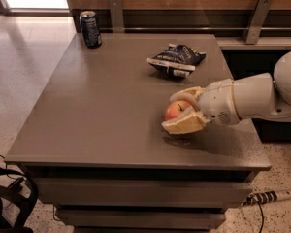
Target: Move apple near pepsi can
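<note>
The red-orange apple [175, 110] sits on the grey table [102, 106] at its right front part. My gripper [177, 111] reaches in from the right and has one cream finger behind the apple and one in front of it, closed around it. The dark blue pepsi can [90, 28] stands upright at the table's far left corner, well away from the apple and the gripper.
A flat dark blue snack bag [176, 59] lies at the back right of the table, just beyond the gripper. A wooden wall with metal brackets [259, 18] runs behind the table. A power strip [270, 196] lies on the floor at the right.
</note>
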Controlling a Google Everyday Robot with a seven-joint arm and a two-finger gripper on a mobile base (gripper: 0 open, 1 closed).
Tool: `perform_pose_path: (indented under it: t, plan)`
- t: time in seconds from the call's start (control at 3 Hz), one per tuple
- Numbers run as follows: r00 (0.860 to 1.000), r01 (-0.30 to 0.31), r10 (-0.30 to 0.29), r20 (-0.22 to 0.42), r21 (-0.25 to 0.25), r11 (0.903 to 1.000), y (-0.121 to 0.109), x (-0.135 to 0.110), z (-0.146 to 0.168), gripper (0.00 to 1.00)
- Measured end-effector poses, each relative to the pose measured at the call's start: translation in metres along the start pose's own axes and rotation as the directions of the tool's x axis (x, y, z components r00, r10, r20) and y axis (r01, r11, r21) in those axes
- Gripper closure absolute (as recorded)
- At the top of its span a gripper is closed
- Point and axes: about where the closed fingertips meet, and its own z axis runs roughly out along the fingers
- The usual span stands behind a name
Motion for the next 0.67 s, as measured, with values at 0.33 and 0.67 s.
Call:
perform_pose_path:
  t: [0.33,0.67]
  plan:
    - [1.0,0.004,-0.003,-0.023,0.008,1.0,-0.019,-0.026,-0.015,1.0]
    - [0.998,-0.006,0.007,-0.068,0.01,0.9999,-0.05,-0.065,-0.033,1.0]
